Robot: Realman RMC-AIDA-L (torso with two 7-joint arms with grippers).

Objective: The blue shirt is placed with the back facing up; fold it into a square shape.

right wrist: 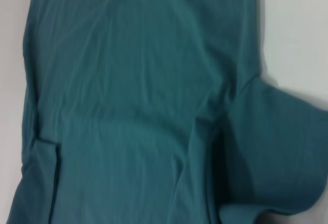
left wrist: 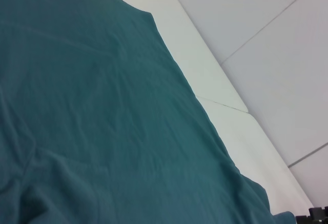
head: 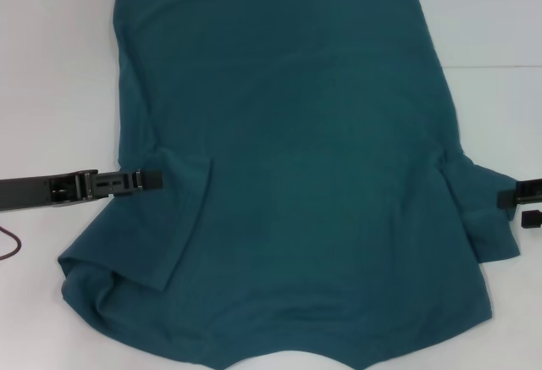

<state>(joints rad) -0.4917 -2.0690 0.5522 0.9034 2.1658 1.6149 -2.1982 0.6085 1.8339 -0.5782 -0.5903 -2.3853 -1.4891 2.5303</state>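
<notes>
The blue shirt (head: 313, 175) lies spread on the white table (head: 51, 65), plain side up, with no letters showing. Its left sleeve (head: 174, 226) is folded inward over the body. Its right sleeve (head: 487, 218) sticks out to the side. My left gripper (head: 152, 180) reaches in from the left and sits at the shirt's edge, just above the folded sleeve. My right gripper (head: 527, 203) is open at the right edge of the view, beside the right sleeve's tip, holding nothing. The shirt fills much of the left wrist view (left wrist: 102, 106) and the right wrist view (right wrist: 138, 106).
A dark cable (head: 10, 243) loops on the table at the far left. Bare white table shows left and right of the shirt and in the left wrist view (left wrist: 205, 70). The shirt's neckline lies at the near edge of the head view.
</notes>
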